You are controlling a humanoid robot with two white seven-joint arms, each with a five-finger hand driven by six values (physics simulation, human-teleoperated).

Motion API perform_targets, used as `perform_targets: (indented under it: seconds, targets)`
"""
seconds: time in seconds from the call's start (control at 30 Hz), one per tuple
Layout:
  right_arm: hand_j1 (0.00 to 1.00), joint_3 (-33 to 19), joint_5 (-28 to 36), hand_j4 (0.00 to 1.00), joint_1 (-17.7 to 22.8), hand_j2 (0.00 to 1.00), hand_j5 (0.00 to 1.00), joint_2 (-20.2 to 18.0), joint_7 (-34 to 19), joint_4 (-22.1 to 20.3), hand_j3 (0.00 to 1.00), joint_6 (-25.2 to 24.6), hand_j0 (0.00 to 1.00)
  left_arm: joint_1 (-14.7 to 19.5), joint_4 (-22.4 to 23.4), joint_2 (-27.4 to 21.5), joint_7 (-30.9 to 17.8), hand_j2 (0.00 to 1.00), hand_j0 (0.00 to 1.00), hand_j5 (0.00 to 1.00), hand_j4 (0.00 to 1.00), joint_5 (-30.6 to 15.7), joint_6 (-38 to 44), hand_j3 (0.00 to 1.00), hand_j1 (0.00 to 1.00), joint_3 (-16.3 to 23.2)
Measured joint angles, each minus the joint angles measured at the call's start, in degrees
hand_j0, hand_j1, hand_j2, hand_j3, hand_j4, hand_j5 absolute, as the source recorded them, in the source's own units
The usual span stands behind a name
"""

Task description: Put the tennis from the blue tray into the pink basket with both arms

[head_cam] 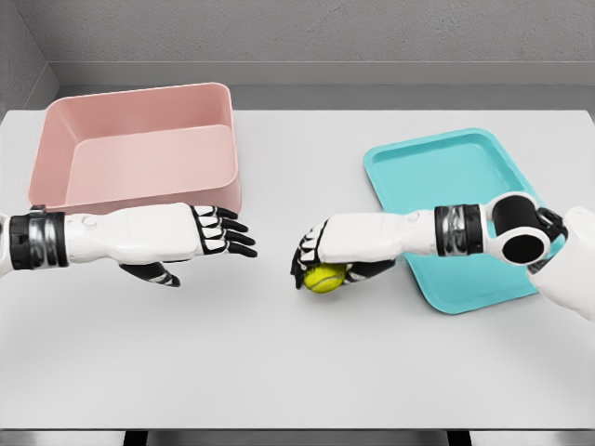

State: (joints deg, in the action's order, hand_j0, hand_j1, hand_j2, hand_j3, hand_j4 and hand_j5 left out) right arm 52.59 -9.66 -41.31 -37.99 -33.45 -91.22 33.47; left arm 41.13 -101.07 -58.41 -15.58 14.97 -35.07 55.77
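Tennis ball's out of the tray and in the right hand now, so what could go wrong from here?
1. The right hand grips the tennis ball mostly from above, so it may slip onto the table.
2. The open left hand stands apart; a misaligned handover could drop it short of the pink basket.

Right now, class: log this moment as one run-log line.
right hand: shut on tennis ball | left hand: open, facing it | ball: between blue tray and pink basket

A broad, flat, pale grey table with a smooth matte top (279,372) fills most of the view under soft even light, backed by a grey speckled wall (307,28) with a lighter baseboard strip (372,72).
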Motion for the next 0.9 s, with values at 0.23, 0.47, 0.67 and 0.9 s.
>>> perform_targets:
  seconds: [0.23, 0.47, 0.67, 0.9]
  targets:
    - [0.6, 2.6, -0.4, 0.6, -0.4, 0.6, 0.6, 3.1, 0.0, 3.8, 0.6, -0.6, 0.6, 0.0, 0.0, -1.0, 0.0, 1.0, 1.0, 1.0, 1.0, 0.1, 0.0, 1.0, 1.0, -0.1]
    - [0.6, 4.0, -0.5, 0.6, -1.7, 0.6, 0.6, 5.6, -0.1, 5.5, 0.6, -0.9, 0.6, 0.0, 0.0, -1.3, 0.0, 1.0, 1.0, 1.0, 1.0, 0.1, 0.0, 1.0, 1.0, -0.1]
    - [0.6, 5.1, -0.7, 0.6, -2.5, 0.6, 0.6, 7.9, -0.1, 8.0, 0.6, -1.3, 0.6, -0.1, 0.0, -1.4, 0.0, 1.0, 1.0, 1.0, 1.0, 0.1, 0.0, 1.0, 1.0, -0.1]
    - [0.6, 7.2, -0.8, 0.6, -3.3, 0.6, 0.6, 9.7, 0.0, 11.2, 0.6, -1.3, 0.6, -0.5, 0.0, -4.3, 0.1, 1.0, 1.0, 1.0, 1.0, 0.3, 0.0, 1.0, 1.0, -0.6]
